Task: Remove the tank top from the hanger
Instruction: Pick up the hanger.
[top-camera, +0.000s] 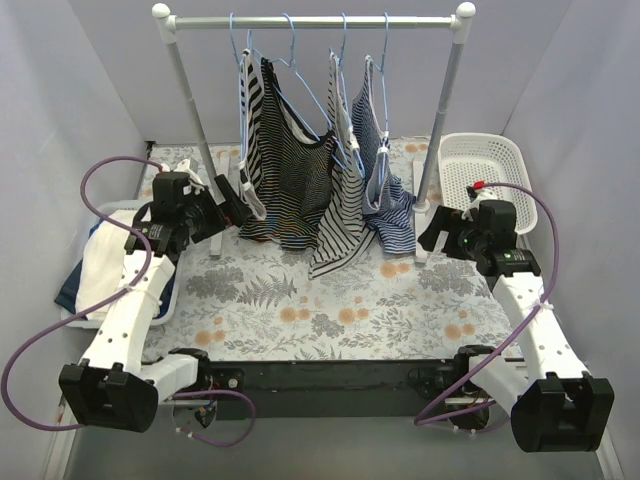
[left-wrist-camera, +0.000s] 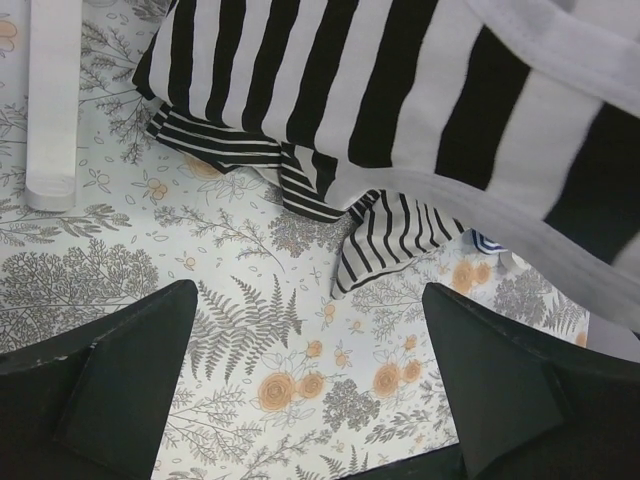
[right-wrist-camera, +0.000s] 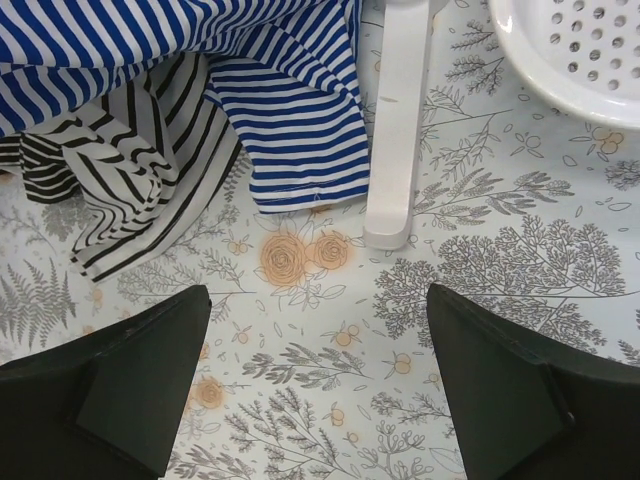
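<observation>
Several striped tank tops hang on light blue wire hangers (top-camera: 291, 52) from a white rack (top-camera: 318, 20). The leftmost has wide black and white stripes (top-camera: 251, 110) (left-wrist-camera: 400, 90). Beside it hang a dark thin-striped one (top-camera: 295, 175), a chevron one (top-camera: 345, 215) (right-wrist-camera: 130, 190) and a blue striped one (top-camera: 392, 215) (right-wrist-camera: 290, 140). My left gripper (top-camera: 238, 203) (left-wrist-camera: 308, 300) is open, just left of and below the wide-striped top's hem. My right gripper (top-camera: 433, 236) (right-wrist-camera: 318, 300) is open beside the rack's right leg, holding nothing.
The rack's white feet (left-wrist-camera: 50, 110) (right-wrist-camera: 398, 140) rest on the floral cloth (top-camera: 300, 300). A white perforated basket (top-camera: 482, 170) (right-wrist-camera: 570, 50) stands at the back right. A bin with folded clothes (top-camera: 100, 265) sits at the left edge.
</observation>
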